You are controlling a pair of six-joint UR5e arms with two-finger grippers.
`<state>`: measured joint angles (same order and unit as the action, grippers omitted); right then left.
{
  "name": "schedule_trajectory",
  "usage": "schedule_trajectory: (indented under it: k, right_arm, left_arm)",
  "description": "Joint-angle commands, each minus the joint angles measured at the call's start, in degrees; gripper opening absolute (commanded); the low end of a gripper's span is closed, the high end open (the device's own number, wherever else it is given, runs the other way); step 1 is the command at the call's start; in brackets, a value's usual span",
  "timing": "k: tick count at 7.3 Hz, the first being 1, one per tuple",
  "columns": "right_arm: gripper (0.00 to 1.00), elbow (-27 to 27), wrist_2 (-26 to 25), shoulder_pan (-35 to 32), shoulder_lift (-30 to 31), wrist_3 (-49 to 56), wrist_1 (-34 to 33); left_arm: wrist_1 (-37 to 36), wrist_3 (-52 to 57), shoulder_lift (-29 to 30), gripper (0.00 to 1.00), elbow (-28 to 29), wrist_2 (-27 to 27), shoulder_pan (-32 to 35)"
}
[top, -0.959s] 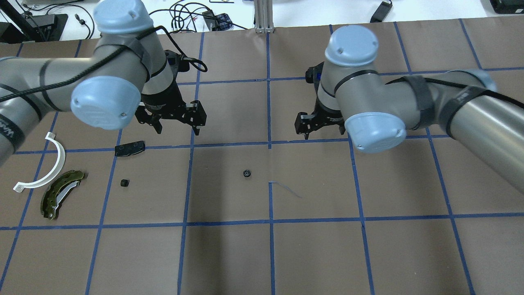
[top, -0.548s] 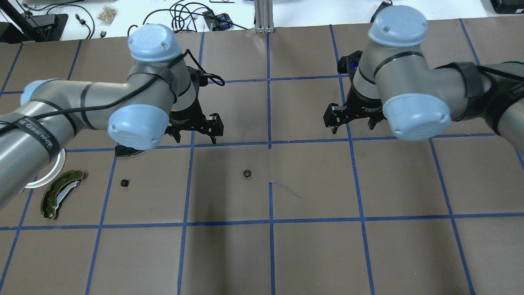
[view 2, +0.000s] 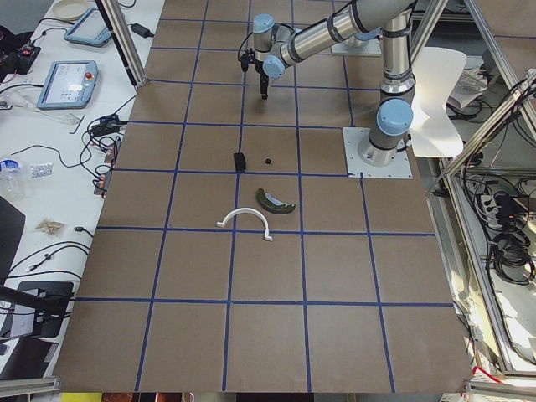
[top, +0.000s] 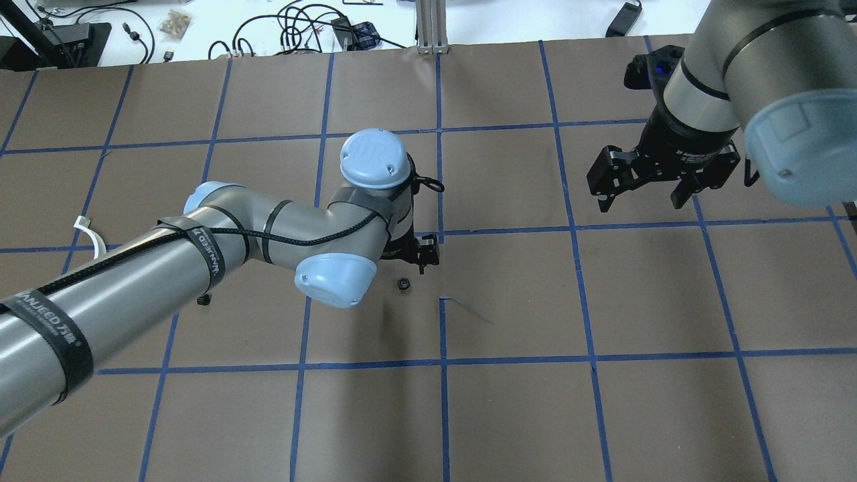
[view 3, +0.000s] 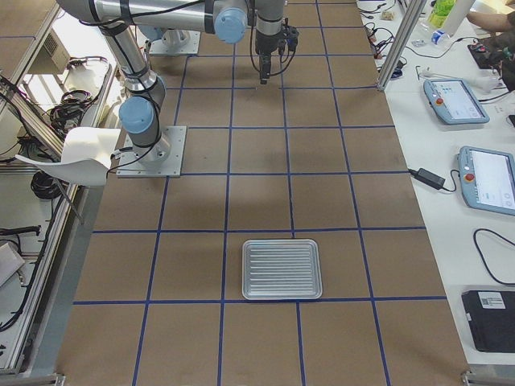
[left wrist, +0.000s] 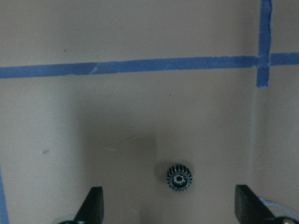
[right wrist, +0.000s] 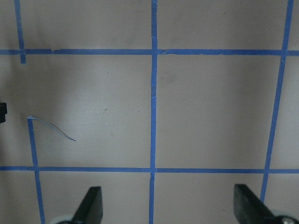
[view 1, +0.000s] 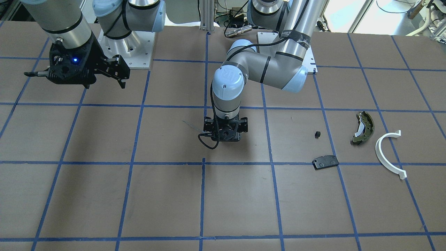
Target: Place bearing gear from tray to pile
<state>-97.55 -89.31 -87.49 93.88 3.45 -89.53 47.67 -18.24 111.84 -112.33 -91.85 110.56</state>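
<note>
The bearing gear point(top: 403, 284), small, black and toothed, lies on the brown paper near the table's middle. In the left wrist view the gear point(left wrist: 179, 177) sits between and just ahead of my open left gripper point(left wrist: 170, 207). That gripper point(top: 420, 258) hangs low just beside it. The pile lies on my left: a black pad point(view 1: 325, 162), an olive-green shoe point(view 1: 363, 127), a white half-ring point(view 1: 388, 153) and a small black block. My right gripper point(top: 639, 191) is open, empty and raised. The metal tray point(view 3: 282, 268) holds nothing.
Blue tape lines grid the brown paper. A loose curl of tape point(top: 469, 309) lies just right of the gear. My left arm covers most of the pile in the overhead view. Cables and gear lie beyond the table's far edge.
My left arm has swung right from near the pile and come down over the middle gear. My right arm has pulled away to the right and risen. Both grippers stay open.
</note>
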Motion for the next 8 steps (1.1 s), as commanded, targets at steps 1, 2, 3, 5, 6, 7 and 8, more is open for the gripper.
schedule_trajectory:
  k: [1,2,3,5,6,7,8]
  right_arm:
    - [1.0,0.7,0.3,0.0,0.0,-0.1,0.2]
    - [1.0,0.3,0.4,-0.1,0.2,-0.2,0.4]
    - [1.0,-0.4,0.3,-0.1,0.4,-0.2,0.0]
    - [1.0,-0.8,0.0,-0.1,0.2,-0.2,-0.5]
    - [1.0,-0.8,-0.1,-0.1,0.2,-0.2,-0.6]
    - [1.0,-0.7,0.1,-0.1,0.2,-0.1,-2.1]
    - [1.0,-0.7,-0.5,0.0,0.2,-0.1,-2.5]
  left_arm:
    - [-3.4,0.3,1.5,1.0,-0.4,0.1,0.1]
    - [-3.4,-0.4,2.5,0.85,-0.3,0.1,0.1]
    - [-3.4,-0.5,2.8,0.78,-0.3,0.2,0.1]
    - [-3.2,-0.5,2.7,0.04,-0.3,1.3,0.2]
    - [-3.0,-0.5,2.0,0.0,-0.3,2.6,0.1]
    - [-3.0,-0.5,2.1,0.0,-0.4,2.6,0.1]
    - [-2.9,-0.5,2.1,0.0,-0.3,2.6,0.0]
